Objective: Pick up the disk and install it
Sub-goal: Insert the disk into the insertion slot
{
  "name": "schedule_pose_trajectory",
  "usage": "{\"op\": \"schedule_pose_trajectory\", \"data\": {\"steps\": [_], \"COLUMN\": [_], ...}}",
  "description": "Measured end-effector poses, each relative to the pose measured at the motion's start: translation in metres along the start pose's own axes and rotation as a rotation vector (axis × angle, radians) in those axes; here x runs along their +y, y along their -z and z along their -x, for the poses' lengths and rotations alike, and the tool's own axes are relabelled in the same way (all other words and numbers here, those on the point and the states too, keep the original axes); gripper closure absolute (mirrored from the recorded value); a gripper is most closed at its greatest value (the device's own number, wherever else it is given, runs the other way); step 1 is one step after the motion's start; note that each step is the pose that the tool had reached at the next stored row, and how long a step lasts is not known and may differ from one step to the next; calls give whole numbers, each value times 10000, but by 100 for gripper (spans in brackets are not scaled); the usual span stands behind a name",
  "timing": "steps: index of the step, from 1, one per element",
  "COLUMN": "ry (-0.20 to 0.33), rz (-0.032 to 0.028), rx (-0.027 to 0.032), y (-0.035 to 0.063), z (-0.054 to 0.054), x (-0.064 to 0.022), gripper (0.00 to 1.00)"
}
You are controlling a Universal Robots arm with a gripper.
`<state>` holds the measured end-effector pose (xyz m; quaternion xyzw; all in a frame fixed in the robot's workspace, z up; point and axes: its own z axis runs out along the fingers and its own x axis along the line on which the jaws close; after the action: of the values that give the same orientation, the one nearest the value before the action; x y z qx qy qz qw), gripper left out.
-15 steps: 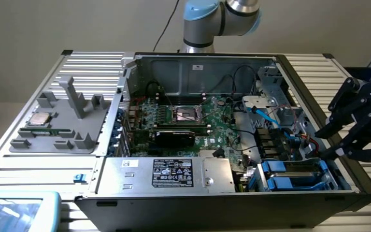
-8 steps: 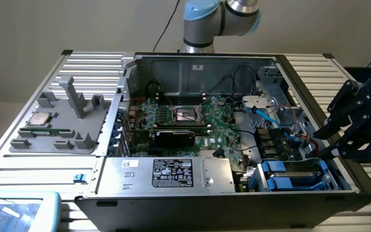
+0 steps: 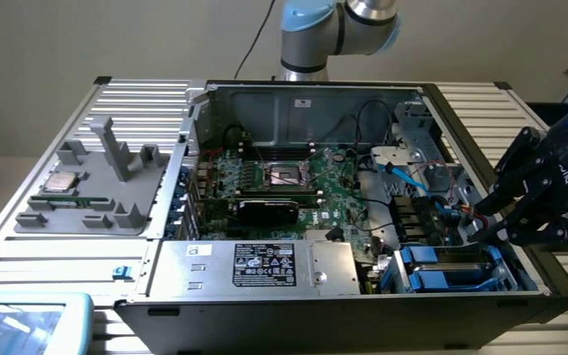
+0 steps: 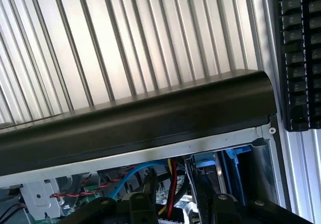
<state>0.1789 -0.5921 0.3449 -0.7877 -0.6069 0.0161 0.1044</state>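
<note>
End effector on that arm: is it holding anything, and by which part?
A power cable is held by the fingertips: the end effector hovers over the computer case, cables showing between its fingers.

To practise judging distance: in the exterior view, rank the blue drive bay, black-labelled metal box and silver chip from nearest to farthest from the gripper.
1. Blue drive bay, just beside the gripper.
2. Metal box, exterior view's lower middle.
3. Silver chip, on the tray, exterior view's left.

The exterior view looks down on the open computer case (image 3: 313, 325); the wrist view sits close over its black side wall (image 4: 150, 118) (both share the blue drive bay (image 3: 452, 270)).
</note>
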Motion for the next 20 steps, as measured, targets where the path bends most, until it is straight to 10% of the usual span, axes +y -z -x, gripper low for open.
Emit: {"op": "schedule_pose_trajectory", "data": {"steps": [20], "ry": [-418], "rz": [-119], "rx": [48], "y": [-105], "z": [-7], "x": [-6], "gripper": [74]}}
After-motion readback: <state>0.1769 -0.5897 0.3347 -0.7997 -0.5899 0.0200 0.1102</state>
